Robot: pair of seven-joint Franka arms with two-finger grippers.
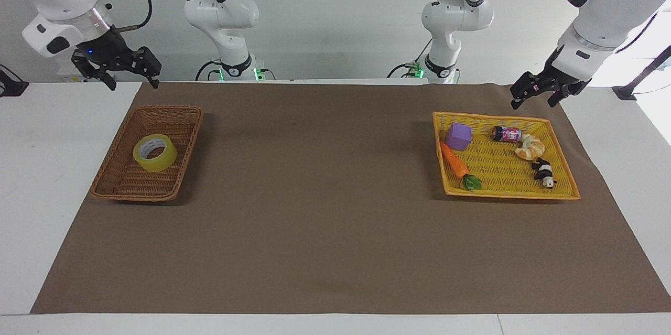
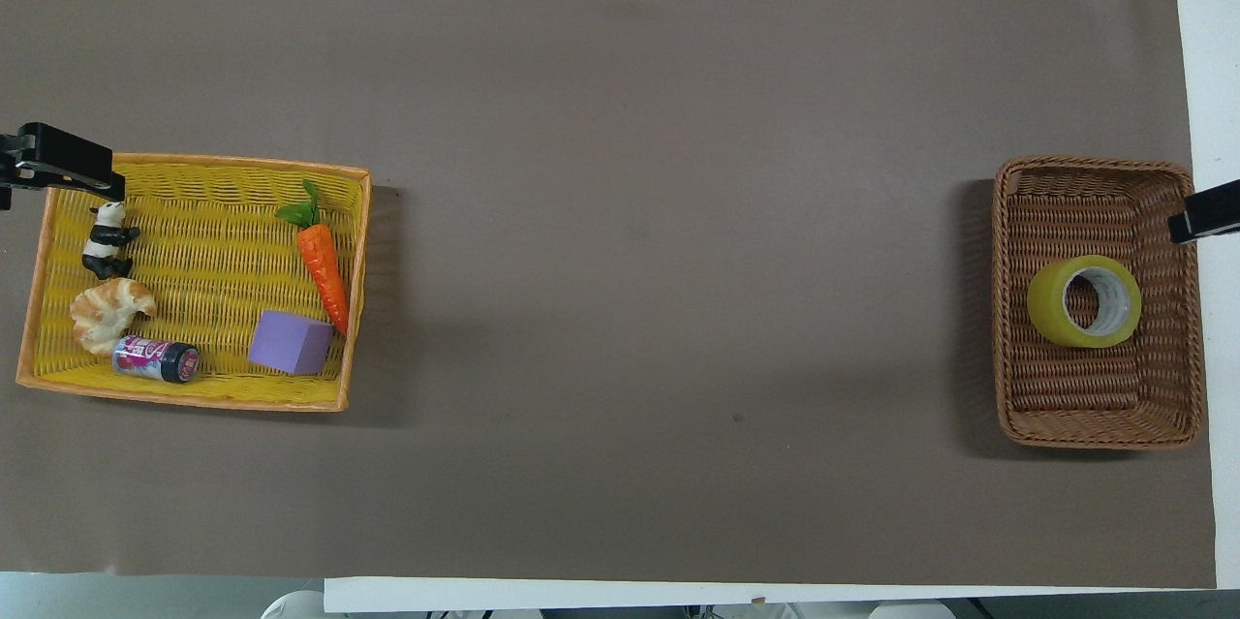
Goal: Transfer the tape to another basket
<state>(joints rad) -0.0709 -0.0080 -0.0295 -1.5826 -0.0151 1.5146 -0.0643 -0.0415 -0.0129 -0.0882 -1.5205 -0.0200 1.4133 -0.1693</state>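
Observation:
The tape (image 1: pixel 154 152), a yellow roll with a whitish core, lies in the brown wicker basket (image 1: pixel 173 115) at the right arm's end of the table; it also shows in the overhead view (image 2: pixel 1083 301). My right gripper (image 1: pixel 133 82) is open and empty, raised over the table edge beside the wicker basket's end farthest from the robots, well clear of the tape. Only its tip (image 2: pixel 1204 212) shows in the overhead view. My left gripper (image 1: pixel 533 103) is open and empty, raised by the corner of the yellow plastic basket (image 1: pixel 569 177).
The yellow basket (image 2: pixel 194 396) holds a purple block (image 2: pixel 289 343), a toy carrot (image 2: pixel 323 265), a small can (image 2: pixel 155 358), a croissant (image 2: pixel 108 311) and a panda figure (image 2: pixel 105 239). A brown mat (image 1: pixel 325 209) covers the table between the baskets.

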